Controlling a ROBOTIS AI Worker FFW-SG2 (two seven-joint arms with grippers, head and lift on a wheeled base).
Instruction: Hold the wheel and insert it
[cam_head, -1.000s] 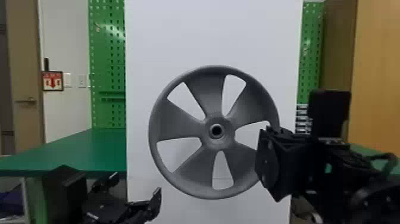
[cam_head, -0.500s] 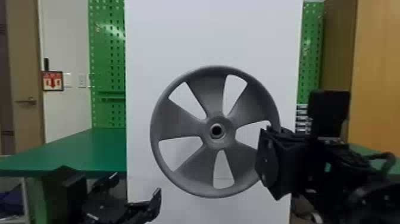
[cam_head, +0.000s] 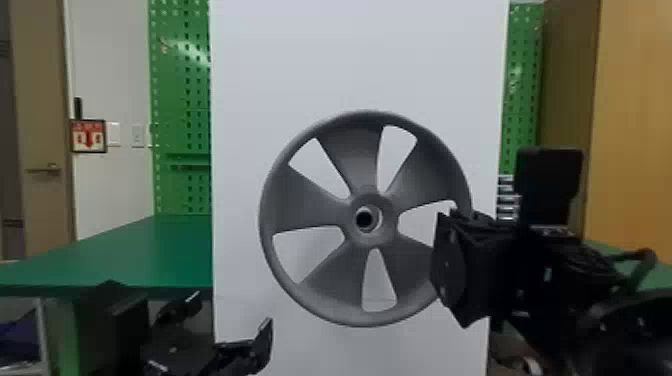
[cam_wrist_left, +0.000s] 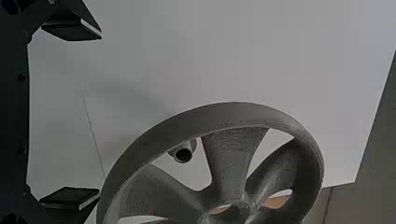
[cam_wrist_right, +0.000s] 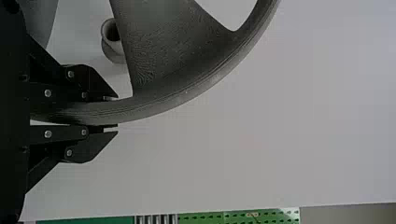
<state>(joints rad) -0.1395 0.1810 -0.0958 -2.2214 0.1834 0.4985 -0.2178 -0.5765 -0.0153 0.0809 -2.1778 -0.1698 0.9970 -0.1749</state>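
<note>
"Grasping anything, that black right pincer (cam_head: 450, 265)?"

"Yes, the matte grey five-spoked wheel (cam_head: 310, 200), nipped at its edge between three and four o'clock, upright before the white board (cam_head: 350, 60)."

"And the black left pincer (cam_head: 231, 311)?"

"Spread wide and empty, toward the wheel's eight o'clock. A grey tube (cam_wrist_left: 183, 154) juts from the board."

Green pegboard (cam_head: 181, 90), rows of holes, upright behind green bench (cam_head: 130, 252). Brownish door (cam_head: 42, 115) with lever handle (cam_head: 45, 169) at far left. Small framed red-and-white sign (cam_head: 89, 136) on pale wall (cam_head: 110, 65), wall plates (cam_head: 138, 135) beside it. Silvery bars (cam_head: 506, 200), stacked, near pegboard's right-hand part. Tall wooden panel (cam_head: 637, 125) at right edge. Purple item (cam_head: 19, 332), perhaps cloth, low at left edge.
</note>
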